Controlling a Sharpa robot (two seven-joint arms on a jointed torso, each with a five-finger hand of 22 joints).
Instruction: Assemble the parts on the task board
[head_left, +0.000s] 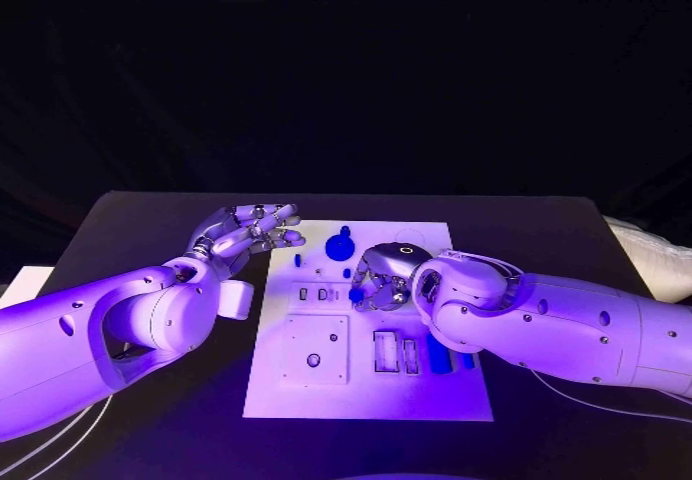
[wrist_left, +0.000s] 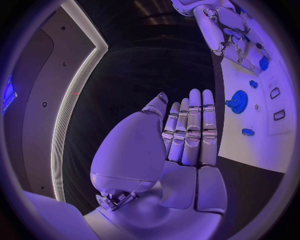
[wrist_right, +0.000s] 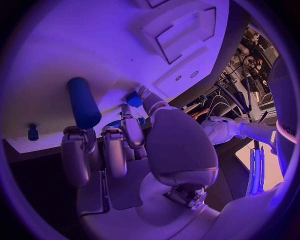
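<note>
The white task board (head_left: 289, 395) lies in the middle of the black table. My right hand (head_left: 387, 275) hovers over the board's middle, its thumb and fingertip pinching a small blue block. A blue gear-like part (head_left: 340, 245) sits near the board's far edge, with a small blue peg (head_left: 299, 260) to its left. Two blue bars (head_left: 438, 356) lie by my right forearm. My left hand (head_left: 248, 232) floats beside the board's far left corner, fingers extended and holding nothing (wrist_left: 187, 130).
A square inset plate (head_left: 315, 350) with holes and two rectangular slots (head_left: 387, 350) occupy the board's near half. A pale object (head_left: 656, 258) lies off the table's right edge. Bare black table (head_left: 173, 215) surrounds the board.
</note>
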